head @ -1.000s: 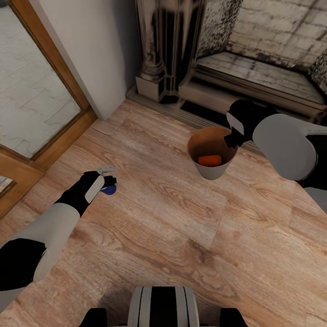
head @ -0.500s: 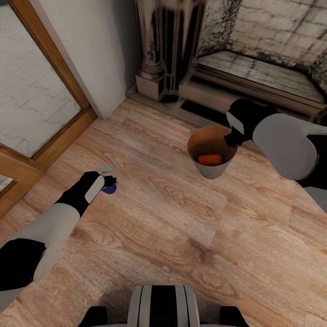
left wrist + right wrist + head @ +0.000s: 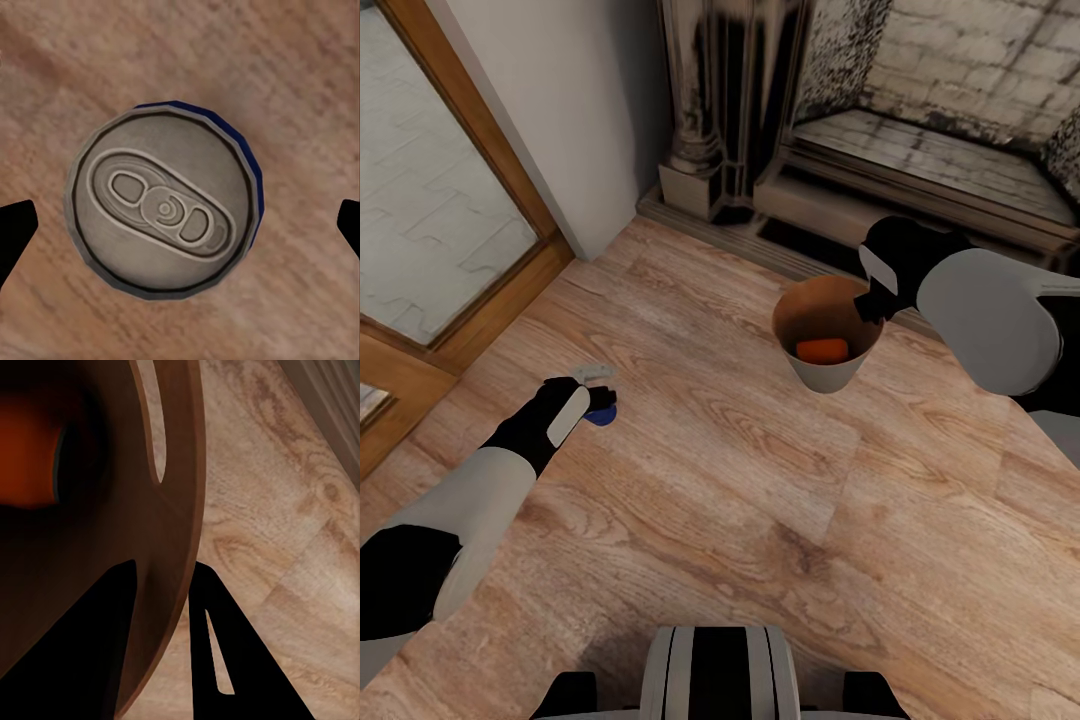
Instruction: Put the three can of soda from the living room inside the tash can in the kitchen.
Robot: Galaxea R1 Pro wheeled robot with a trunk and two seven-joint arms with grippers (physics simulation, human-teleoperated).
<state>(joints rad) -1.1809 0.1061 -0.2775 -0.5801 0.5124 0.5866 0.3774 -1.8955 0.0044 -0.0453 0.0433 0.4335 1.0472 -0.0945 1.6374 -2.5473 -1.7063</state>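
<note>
Almost nothing has shifted since the earlier frames: both arms and the bin sit where they were, and the orange can inside the bin lies just as it did.

In the left wrist view the left gripper (image 3: 180, 225) has its jaws wide apart, only the two black fingertips (image 3: 15, 232) poking in at the middle-left and middle-right edges, clear of the dark blue soda can with the silvery pull-tab top (image 3: 166, 210). That can stands upright on the light wood-plank floor (image 3: 300, 82), seen straight down, at the centre of the frame. In the head view, at middle left, the black left hand covers most of the can, leaving a sliver of blue (image 3: 600, 417); the can's pale top shows just above the hand.

The right gripper (image 3: 169, 622) is clamped on the rim of the round tapered bin, pale grey outside and coppery brown inside (image 3: 176, 510), one black finger inside the wall, one outside. In the head view, right of centre, the bin (image 3: 828, 375) is tilted with its mouth open toward the camera, and a short orange soda can (image 3: 822, 350) lies on its side within. In the right wrist view that can is a dim orange blur at the upper left.

A dark ornate fireplace (image 3: 730, 110) with a brick interior fills the top of the head view, its right part cut off by the frame.
</note>
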